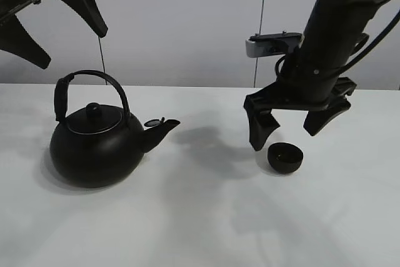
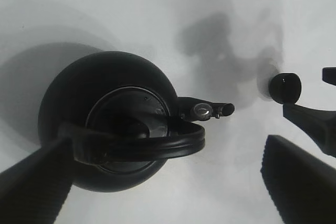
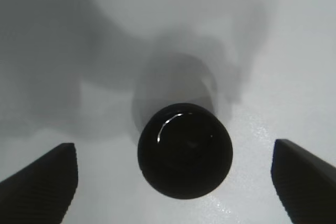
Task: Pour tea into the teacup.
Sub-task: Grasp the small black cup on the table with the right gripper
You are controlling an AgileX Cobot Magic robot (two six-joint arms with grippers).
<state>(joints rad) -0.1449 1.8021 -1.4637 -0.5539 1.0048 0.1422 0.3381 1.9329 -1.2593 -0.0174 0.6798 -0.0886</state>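
- The teacup (image 1: 285,157) sits toward the desk's (image 1: 200,229) right edge, under the spread, empty right gripper (image 1: 284,137).
- Only the right wrist view looks straight down on its rim (one glint).
- The left gripper (image 1: 70,45), likewise spread, hangs over the kettle (image 1: 94,148).

The left gripper (image 1: 72,48) is held high in the frame's upper left, its 2 jaws spread wide. The right gripper (image 1: 284,137) is held low at centre right, jaws pointed downward and equally spread.

Nothing to read here: no text, label, brand or number shows in any view. The kettle (image 1: 94,148) and the teacup (image 1: 285,157) both look plain black.
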